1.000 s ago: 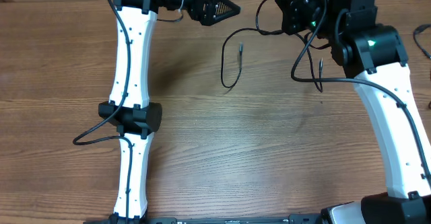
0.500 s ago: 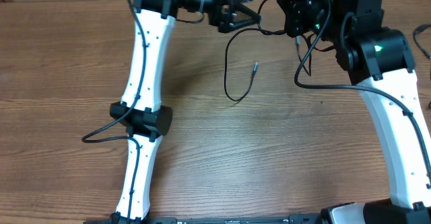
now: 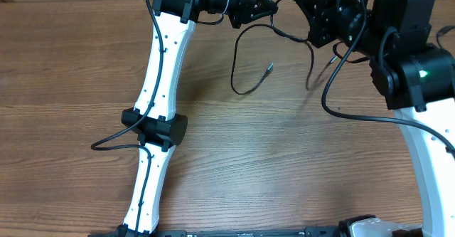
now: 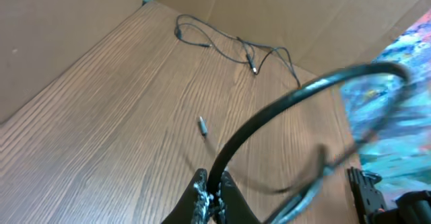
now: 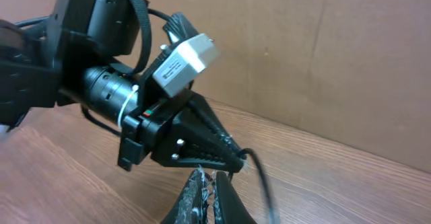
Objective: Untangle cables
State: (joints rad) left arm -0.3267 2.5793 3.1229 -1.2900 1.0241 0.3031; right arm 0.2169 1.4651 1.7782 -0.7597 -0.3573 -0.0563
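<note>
Cables strung between both grippers, pinch points hard to see

So the left gripper is clamped down on one black cord. You can see that in its own wrist view, though the fingers are chopped off by the bottom edge and the cord arcing away is out of focus. The right side of that view is just a colourful blur, no idea what it is.

The right gripper has its fingers pressed together too, but only the tips show and I can't actually see a strand between them. From overhead the cord runs straight into it and a couple of strands dangle beside it, so it looks held. Overhead, both sets of jaws are buried under black housing.

One long loop droops from the right gripper over the table, with its plug tip free. Another loose cord lies further off on the wood in the left wrist view.

Compared to a second ago, the left gripper has swung in toward the right one and they're now near each other. The loop's plug tip has shifted right.
</note>
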